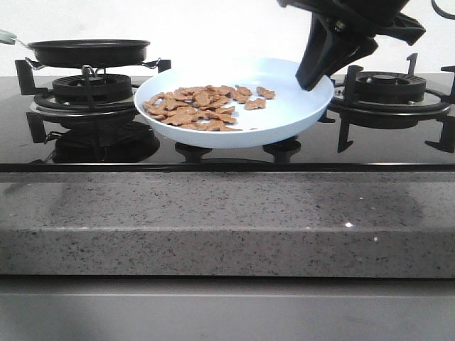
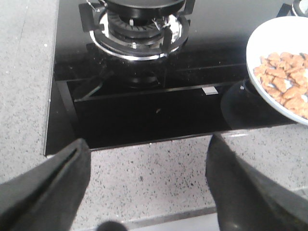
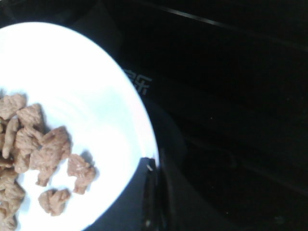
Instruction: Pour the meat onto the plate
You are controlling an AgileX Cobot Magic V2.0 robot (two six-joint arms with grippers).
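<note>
The right gripper (image 1: 314, 79) pinches the plate (image 1: 298, 106) at its three-o'clock rim, likely steadying it above the stove (image 1: 213, 153), with the meat (image 1: 202, 106) heaped toward nine o'clock, while the left gripper (image 2: 144, 192) hangs spread and empty.

The right gripper (image 1: 318, 71) is angled downward from above, its fingers closed on the plate (image 1: 298, 106) rim; the left gripper (image 2: 149, 192) is held higher, fingers partly spread.
</note>
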